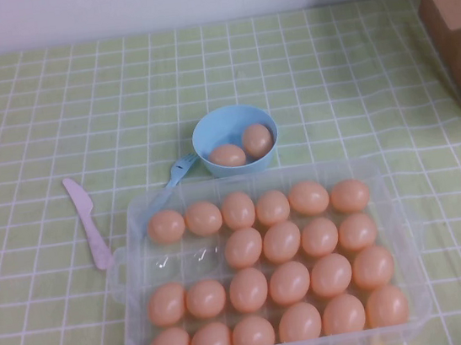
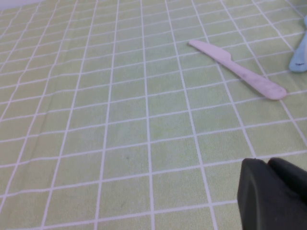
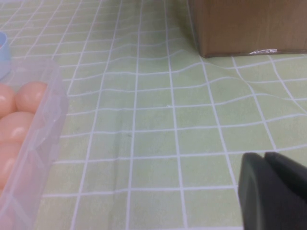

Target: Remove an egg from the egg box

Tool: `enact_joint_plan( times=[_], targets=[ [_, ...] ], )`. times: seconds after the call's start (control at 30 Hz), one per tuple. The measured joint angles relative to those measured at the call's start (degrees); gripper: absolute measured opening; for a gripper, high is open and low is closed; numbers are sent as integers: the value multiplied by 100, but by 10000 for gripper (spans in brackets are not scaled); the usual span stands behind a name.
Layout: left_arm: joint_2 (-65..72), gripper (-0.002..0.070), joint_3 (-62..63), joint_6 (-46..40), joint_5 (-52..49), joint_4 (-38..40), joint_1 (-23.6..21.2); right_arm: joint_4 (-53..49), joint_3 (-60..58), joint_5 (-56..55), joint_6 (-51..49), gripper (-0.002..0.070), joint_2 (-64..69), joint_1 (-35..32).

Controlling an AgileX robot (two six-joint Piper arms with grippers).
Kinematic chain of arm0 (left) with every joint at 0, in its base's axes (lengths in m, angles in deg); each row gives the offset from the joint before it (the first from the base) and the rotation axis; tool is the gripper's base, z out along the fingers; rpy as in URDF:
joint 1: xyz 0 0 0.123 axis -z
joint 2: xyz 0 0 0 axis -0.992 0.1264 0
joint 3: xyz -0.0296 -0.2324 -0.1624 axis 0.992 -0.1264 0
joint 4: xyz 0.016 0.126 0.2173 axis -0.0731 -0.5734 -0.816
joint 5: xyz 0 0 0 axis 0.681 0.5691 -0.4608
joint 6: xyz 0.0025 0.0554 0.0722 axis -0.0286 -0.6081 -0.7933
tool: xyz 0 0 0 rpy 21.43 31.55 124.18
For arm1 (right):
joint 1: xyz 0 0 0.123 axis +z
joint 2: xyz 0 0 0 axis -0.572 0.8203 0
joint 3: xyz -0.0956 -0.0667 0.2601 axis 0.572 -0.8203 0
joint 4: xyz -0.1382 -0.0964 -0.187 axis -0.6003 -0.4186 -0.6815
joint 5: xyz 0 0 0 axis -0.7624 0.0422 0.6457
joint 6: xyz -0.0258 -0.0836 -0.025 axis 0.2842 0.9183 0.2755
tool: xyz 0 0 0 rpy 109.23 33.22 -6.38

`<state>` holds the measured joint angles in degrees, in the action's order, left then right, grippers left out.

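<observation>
The clear plastic egg box (image 1: 411,229) sits at the front middle of the table, filled with peach-orange eggs (image 1: 282,240) except for two empty cups (image 1: 183,261) in its left part. Its wall and a few eggs also show in the right wrist view (image 3: 45,120). Neither arm shows in the high view. My left gripper (image 2: 266,162) is shut and empty, low over bare cloth left of the box. My right gripper (image 3: 263,155) is shut and empty, over bare cloth right of the box.
A light-blue bowl (image 1: 208,133) behind the box holds two eggs (image 1: 256,139). A pink plastic knife (image 1: 86,221) and a blue fork (image 1: 181,169) lie left of it. A brown cardboard box (image 1: 456,15) stands at the far right.
</observation>
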<state>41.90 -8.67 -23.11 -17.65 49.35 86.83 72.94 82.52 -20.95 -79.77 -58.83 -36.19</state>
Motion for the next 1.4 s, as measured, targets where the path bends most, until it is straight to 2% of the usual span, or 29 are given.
enact_joint_plan(
  times=[0.27,0.53,0.67,0.97,1.17,1.27,1.4],
  targets=[
    [0,-5,0,0,0,0,0,809,0,-157,0,-17,0,0],
    [0,-4,0,0,0,0,0,3968,0,-1060,0,-17,0,0],
    [0,-5,0,0,0,0,0,4556,0,-1195,0,-17,0,0],
    [0,-4,0,0,0,0,0,4728,0,-1323,16,-17,0,0],
    [0,-5,0,0,0,0,0,4690,15,-384,919,-17,82,0],
    [0,-5,0,0,0,0,0,4273,416,-23,1264,-17,616,0],
    [0,-4,0,0,0,0,0,3207,1571,541,2264,-17,1777,0]
  ],
)
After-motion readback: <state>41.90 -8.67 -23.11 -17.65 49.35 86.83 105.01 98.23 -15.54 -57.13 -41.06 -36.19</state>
